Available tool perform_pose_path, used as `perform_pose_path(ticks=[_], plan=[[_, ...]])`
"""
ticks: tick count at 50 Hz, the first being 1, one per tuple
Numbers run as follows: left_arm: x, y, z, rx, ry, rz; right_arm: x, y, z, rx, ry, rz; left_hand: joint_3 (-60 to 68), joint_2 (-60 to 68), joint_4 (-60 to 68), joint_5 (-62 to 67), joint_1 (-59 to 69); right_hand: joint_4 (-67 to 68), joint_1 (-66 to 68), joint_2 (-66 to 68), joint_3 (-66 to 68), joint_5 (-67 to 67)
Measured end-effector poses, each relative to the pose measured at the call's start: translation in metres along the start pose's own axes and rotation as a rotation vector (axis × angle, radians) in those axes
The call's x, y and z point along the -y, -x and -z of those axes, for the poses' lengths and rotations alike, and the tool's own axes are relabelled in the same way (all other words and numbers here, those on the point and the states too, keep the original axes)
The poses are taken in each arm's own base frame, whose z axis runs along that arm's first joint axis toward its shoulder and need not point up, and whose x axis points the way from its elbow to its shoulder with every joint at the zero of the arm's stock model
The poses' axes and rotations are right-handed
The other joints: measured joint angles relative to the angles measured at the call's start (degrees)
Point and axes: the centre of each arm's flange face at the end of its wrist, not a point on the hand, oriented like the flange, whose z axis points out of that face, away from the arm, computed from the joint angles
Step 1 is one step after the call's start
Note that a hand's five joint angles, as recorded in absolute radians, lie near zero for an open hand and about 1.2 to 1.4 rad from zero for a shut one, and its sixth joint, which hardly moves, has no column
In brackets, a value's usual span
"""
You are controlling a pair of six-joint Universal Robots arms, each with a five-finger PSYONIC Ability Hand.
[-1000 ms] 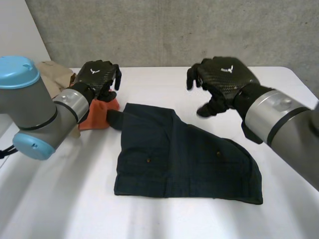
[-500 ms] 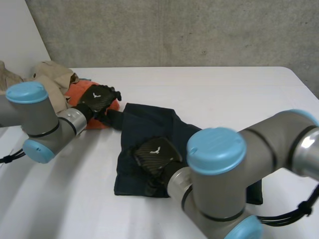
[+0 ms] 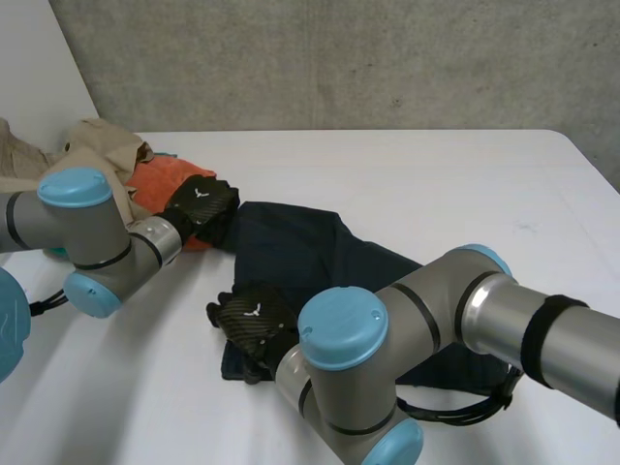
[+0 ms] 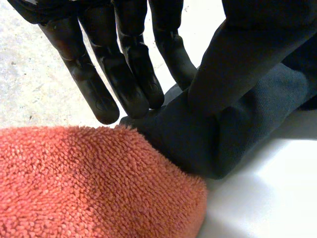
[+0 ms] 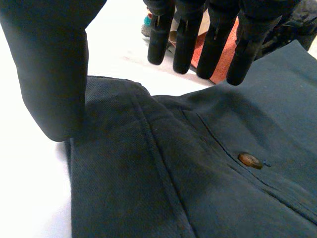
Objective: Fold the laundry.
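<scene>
Well, the dark blue shorts (image 3: 329,291) lie flat on the white table (image 3: 436,184), a little right of the middle of the head view. Both hands are at the left side of them.

The left hand (image 3: 201,205) is at the upper left corner of the shorts, in the left part of the frame, right up against an orange towel (image 3: 160,181). A heap of beige clothes (image 3: 97,145) sits behind the towel in the upper left. From its own wrist camera, that corner of the shorts is bunched into a thick fold. The thumb (image 4: 233,64) presses on one side of the fold and the straight fingers (image 4: 124,74) meet it on the other, so the hand has the corner pinched. The fuzzy towel touches the fold just past the fingertips.

The right hand (image 3: 254,318) has its arm crossing over the lower part of the shorts. It sits at their lower left corner, low and left of centre in the frame. Its wrist camera shows it spread wide. The thumb (image 5: 54,74) is down at the very corner of the cloth, while the straight fingers (image 5: 188,44) hang apart from it above the shorts, gripping nothing. A small brown button (image 5: 249,159) shows on the cloth under the palm.
</scene>
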Motion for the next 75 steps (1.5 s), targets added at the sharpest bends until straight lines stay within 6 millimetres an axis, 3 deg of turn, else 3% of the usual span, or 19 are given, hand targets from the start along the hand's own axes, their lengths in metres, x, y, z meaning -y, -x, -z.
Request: perform_pose_path(ticks=[3,5,7,12,15,19,22,26,31,38,42,50,54,59,63,66,73,74,75], plan=[[0.001,0.0,0.0,0.0,-0.002,-0.001,-0.003,0.001,-0.005,-0.002,-0.01,0.014,0.0,0.0,0.0,0.0,0.0,12.2,13.3,13.0,12.7,11.5],[0.002,-0.001,0.001,0.0,-0.001,-0.001,-0.004,0.0,-0.008,-0.009,-0.019,0.028,0.0,0.0,0.0,0.0,0.0,28.4,29.1,30.4,29.6,27.1],[0.003,-0.001,0.001,0.0,-0.001,-0.001,-0.004,-0.001,-0.01,-0.018,-0.025,0.04,0.0,0.0,0.0,0.0,0.0,36.3,33.6,37.4,36.6,35.1],[0.013,0.001,0.003,0.021,-0.011,-0.008,0.005,-0.007,-0.009,-0.067,-0.038,0.069,0.0,0.1,0.0,0.0,0.0,39.4,33.9,39.0,39.5,37.9],[0.029,0.01,0.006,0.078,-0.026,-0.021,0.02,-0.016,-0.002,-0.116,-0.051,0.083,0.2,0.3,0.2,0.0,0.0,39.6,33.9,39.0,39.5,38.0],[0.052,0.021,0.012,0.147,-0.051,-0.034,0.046,-0.029,0.016,-0.175,-0.071,0.095,0.2,0.3,0.2,0.0,0.0,39.6,33.9,39.0,39.5,38.2],[0.082,0.03,0.023,0.208,-0.093,-0.045,0.077,-0.046,0.04,-0.228,-0.092,0.106,0.2,0.3,0.2,0.0,0.0,39.6,33.9,39.0,39.6,38.3],[0.137,0.035,0.05,0.259,-0.189,-0.047,0.125,-0.092,0.086,-0.349,-0.127,0.121,0.2,0.3,0.3,0.0,0.0,39.6,33.9,39.0,39.7,38.3],[0.184,0.027,0.084,0.262,-0.289,-0.015,0.167,-0.122,0.133,-0.427,-0.202,0.139,0.2,0.3,0.3,0.0,0.0,39.7,33.9,39.0,39.7,38.4],[0.211,0.007,0.115,0.229,-0.351,0.046,0.188,-0.14,0.159,-0.469,-0.265,0.145,0.2,0.3,0.3,0.0,0.0,39.7,33.9,39.0,39.7,38.4],[0.256,-0.002,0.155,0.24,-0.482,0.033,0.214,-0.154,0.183,-0.532,-0.362,0.156,0.3,0.4,0.3,0.0,0.0,39.7,34.4,39.0,39.8,38.4],[0.343,0.008,0.23,0.37,-0.758,-0.005,0.275,-0.157,0.239,-0.627,-0.595,0.183,0.3,0.4,0.3,0.0,0.0,39.7,34.5,39.0,39.8,38.4],[0.369,0.012,0.256,0.418,-0.852,0.002,0.29,-0.157,0.26,-0.655,-0.676,0.166,0.3,0.4,0.3,0.0,0.0,39.7,34.5,39.0,39.8,38.4],[0.388,0.016,0.273,0.454,-0.924,0.016,0.299,-0.162,0.276,-0.675,-0.74,0.126,0.3,0.4,0.3,0.0,0.0,39.7,34.5,39.0,39.8,38.4],[0.395,0.019,0.277,0.466,-0.948,0.021,0.299,-0.167,0.279,-0.68,-0.761,0.091,0.3,0.5,0.3,0.0,0.0,39.7,34.5,39.0,39.8,38.4],[0.391,0.021,0.268,0.462,-0.93,0.026,0.296,-0.173,0.276,-0.684,-0.756,0.067,0.3,0.5,0.3,0.0,0.0,39.7,34.5,39.0,39.8,38.4],[0.353,0.025,0.208,0.421,-0.775,0.055,0.27,-0.203,0.242,-0.695,-0.656,-0.004,0.3,0.5,0.3,0.0,0.0,39.7,34.5,39.0,39.8,38.4],[0.335,0.026,0.184,0.403,-0.71,0.066,0.256,-0.216,0.227,-0.697,-0.61,-0.035,0.4,0.5,0.3,0.0,0.0,39.7,34.5,39.0,39.9,38.4],[0.324,0.026,0.171,0.394,-0.677,0.072,0.248,-0.222,0.217,-0.697,-0.584,-0.054,0.4,0.5,0.3,0.0,0.0,39.7,34.5,39.0,39.9,38.4]])
